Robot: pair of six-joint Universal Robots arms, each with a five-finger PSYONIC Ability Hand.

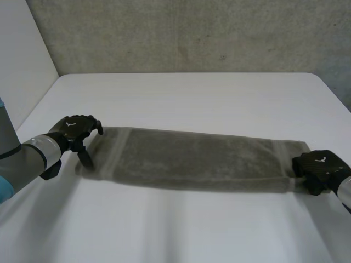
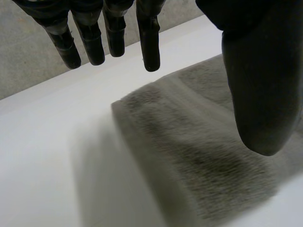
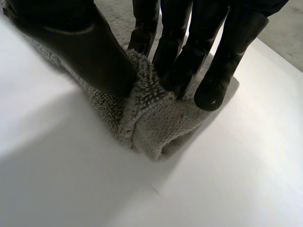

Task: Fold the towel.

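Item 1. Towel: grey-green terry, laid out as one long strip with a woven band near each short end. It lay flat along its length and was bunched only at its right end.

Item 2. Table: white, directly under the towel, with bare surface showing on every side of the towel.

Item 3. Left hand: black, at the towel's left short end. In the left wrist view its fingers hung straight and slack just past that end, and the thumb stood over the towel's band. The hand was released and grasped nothing. Whether the thumb tip touched the pile could not be told.

Item 4. Right hand: black, at the towel's right short end. In the right wrist view the thumb and the fingers pressed together on the towel's corner. The cloth was pinched between them and puckered into a small roll below the fingertips.

Item 5. Wall: rough grey, well beyond the towel's far long edge.
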